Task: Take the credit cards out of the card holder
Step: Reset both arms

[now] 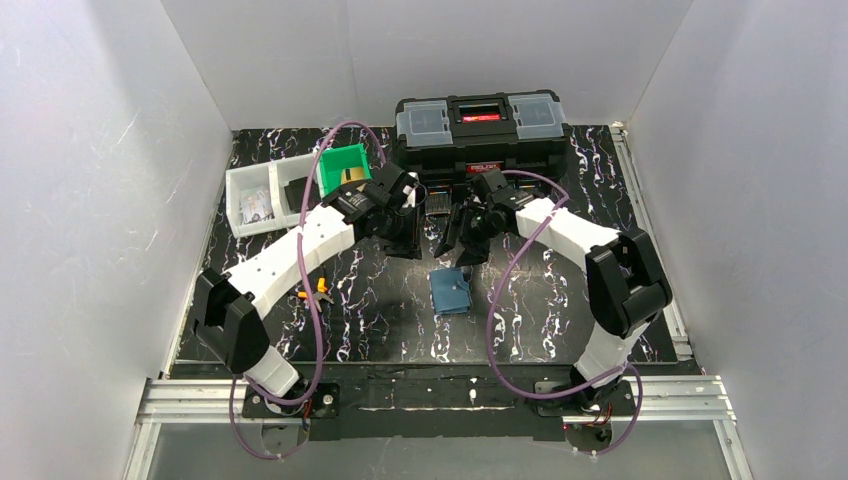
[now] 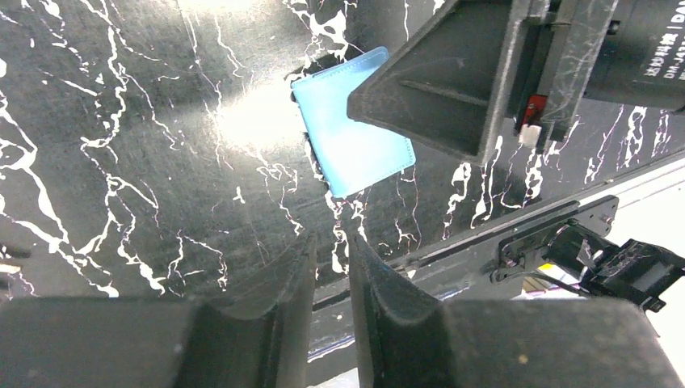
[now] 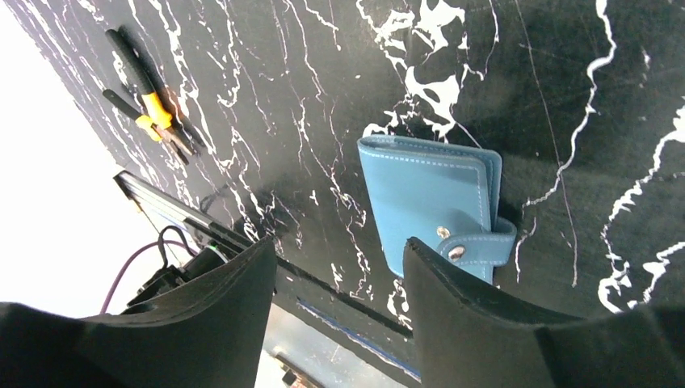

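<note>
Opening the card holder comes first, I judge: it lies shut on the table, its snap strap unfastened, just ahead of the right gripper, whose jaws stand apart and empty. The left gripper hangs with jaws parted only a crack, holding nothing, the card holder ahead of its tips. No credit cards show. One jaw should pin the holder flat while the other catches the cover's edge and peels it open without dragging.
</note>
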You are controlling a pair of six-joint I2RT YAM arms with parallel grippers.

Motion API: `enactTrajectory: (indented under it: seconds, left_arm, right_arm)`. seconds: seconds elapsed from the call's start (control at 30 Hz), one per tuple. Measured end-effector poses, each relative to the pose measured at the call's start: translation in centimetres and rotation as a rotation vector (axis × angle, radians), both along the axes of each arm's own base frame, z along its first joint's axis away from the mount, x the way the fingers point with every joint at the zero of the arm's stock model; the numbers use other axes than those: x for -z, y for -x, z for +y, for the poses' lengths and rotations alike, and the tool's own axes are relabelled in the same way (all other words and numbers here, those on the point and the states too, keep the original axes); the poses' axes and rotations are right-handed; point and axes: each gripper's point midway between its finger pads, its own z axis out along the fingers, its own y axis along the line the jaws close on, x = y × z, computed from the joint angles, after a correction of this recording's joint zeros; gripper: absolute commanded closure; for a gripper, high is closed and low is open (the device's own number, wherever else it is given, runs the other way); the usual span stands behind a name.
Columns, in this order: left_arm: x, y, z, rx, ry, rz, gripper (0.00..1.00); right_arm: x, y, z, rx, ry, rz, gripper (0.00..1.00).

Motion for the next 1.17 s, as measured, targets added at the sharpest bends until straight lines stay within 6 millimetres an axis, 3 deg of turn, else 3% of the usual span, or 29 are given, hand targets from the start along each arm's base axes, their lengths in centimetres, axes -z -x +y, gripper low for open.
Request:
enactTrajectory:
  seconds: [0.17, 0.27, 0.33, 0.5, 0.67, 0.9, 1.17]
  left_arm:
    - [-1.6, -0.1, 0.8, 0.012, 0.005, -0.058, 0.54]
    - [-3.3, -0.4, 1.5, 0.013, 0.015, -0.107, 0.24]
    - [-4.5, -0.9, 2.1, 0.007, 0.027, -0.145, 0.03]
    - [-6.6, -1.7, 3.7, -0.034, 0.047, -0.200, 0.02]
    - [-7.3, -2.0, 5.4, -0.081, 0.016, -0.236, 0.02]
    - [-7.4, -2.1, 7.0, -0.124, -0.051, -0.256, 0.02]
    - [-7.4, -2.1, 7.7, -0.134, -0.073, -0.277, 0.02]
  right_arm:
    - [-2.7, 0.0, -1.1, 0.019, 0.006, -0.042, 0.13]
    - [-5.8, -0.4, -1.8, 0.028, -0.003, -0.124, 0.02]
    - [-8.2, -0.5, -2.2, 0.036, -0.015, -0.197, 0.02]
    - [-13.6, 0.0, -3.8, 0.056, -0.043, -0.362, 0.02]
    - [-16.3, 0.7, -5.6, 0.087, -0.032, -0.469, 0.02]
    - [-18.6, 1.4, -7.9, 0.135, 0.000, -0.591, 0.02]
    - [-18.0, 1.4, -8.5, 0.146, 0.026, -0.596, 0.02]
